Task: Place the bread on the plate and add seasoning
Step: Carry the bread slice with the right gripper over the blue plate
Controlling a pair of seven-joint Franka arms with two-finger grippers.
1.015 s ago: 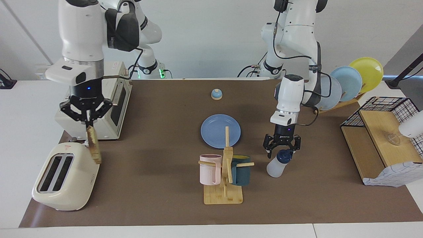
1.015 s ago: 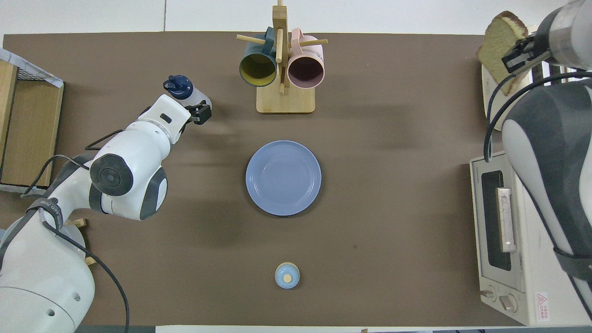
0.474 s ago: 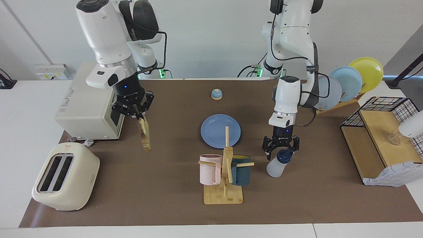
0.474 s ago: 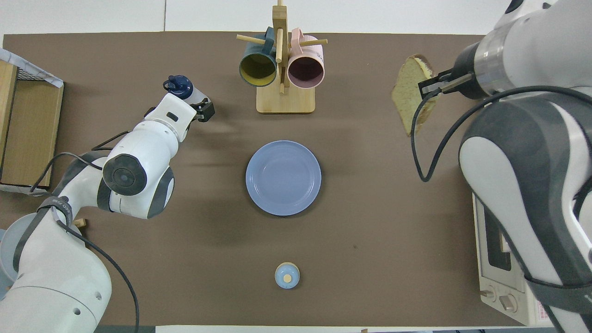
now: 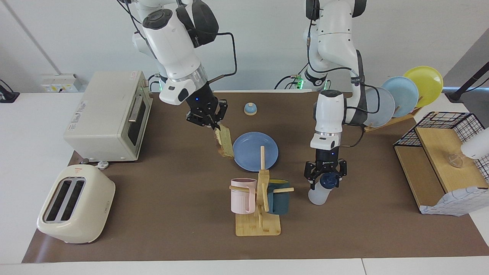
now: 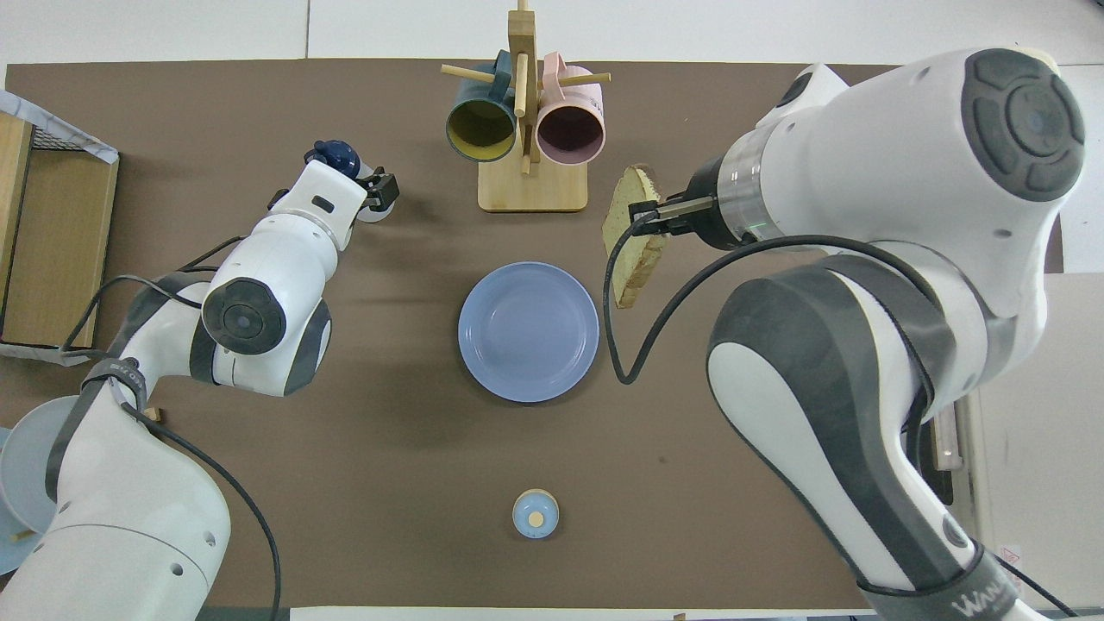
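Hanging from right hand point(image 5: 214, 126), bread point(image 5: 224, 142), seemingly beside plate point(image 5: 255, 151).

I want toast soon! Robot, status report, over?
Right gripper holds bread, hanging beside plate. Left gripper open around seasoning cap. Nothing blocks plate.

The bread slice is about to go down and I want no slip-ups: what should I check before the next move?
1. Right gripper shut on the tan-crusted bread slice: ok.
2. Bread over the round medium-blue plate: not ok, it hangs beside the rim.
3. Plate bare: ok.
4. Bread clear of the wooden mug rack: ok.
5. Left gripper open around the navy cap of the white plastic seasoning bottle: ok.
6. Bottle upright: ok.
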